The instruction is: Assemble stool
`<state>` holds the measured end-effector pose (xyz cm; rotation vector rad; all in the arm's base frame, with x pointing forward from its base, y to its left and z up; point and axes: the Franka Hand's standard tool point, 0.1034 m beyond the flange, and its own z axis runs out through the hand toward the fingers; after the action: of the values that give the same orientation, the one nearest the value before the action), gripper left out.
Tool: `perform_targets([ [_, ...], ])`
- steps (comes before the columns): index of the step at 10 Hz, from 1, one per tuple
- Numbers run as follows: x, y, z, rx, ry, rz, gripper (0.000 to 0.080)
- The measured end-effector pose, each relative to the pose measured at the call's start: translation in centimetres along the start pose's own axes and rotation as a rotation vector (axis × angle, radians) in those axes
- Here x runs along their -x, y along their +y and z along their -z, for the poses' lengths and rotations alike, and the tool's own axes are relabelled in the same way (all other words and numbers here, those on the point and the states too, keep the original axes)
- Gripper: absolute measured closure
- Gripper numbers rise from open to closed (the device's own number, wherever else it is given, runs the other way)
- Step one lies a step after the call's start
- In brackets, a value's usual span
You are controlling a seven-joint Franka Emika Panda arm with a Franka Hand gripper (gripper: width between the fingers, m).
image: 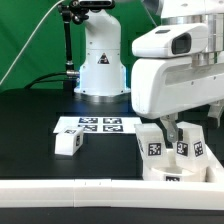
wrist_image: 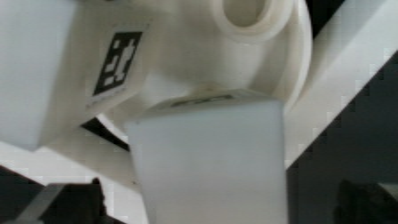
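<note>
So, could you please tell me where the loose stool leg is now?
At the exterior view's left, the loose leg lies on the table just in front of the left end of the marker board, apart from the seat disc.

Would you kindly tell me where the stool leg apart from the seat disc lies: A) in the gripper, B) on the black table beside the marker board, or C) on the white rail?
B: the loose leg lies on the table next to the marker board, away from the gripper.

No legible text; square tags (image: 154, 150) on stool (image: 160, 172)
</note>
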<state>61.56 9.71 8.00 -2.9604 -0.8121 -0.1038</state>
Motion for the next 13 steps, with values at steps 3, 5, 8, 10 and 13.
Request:
perform_targets([
  [3,0.09,0.08,-0.06,0.0,-0.001,-0.003,0.0445],
  [5,0.09,0.08,-0.07,0.0,-0.001,-0.029,0.0461],
  [8,0.11,0.1,-0.08,-0.002,0.0,-0.154,0.0461],
  [10,0.15,0.05,-0.13,-0.004,0.0,-0.388,0.0461],
  [13,0.16,-0.14,-0.2,-0.014,-0.001,-0.709,0.0461],
])
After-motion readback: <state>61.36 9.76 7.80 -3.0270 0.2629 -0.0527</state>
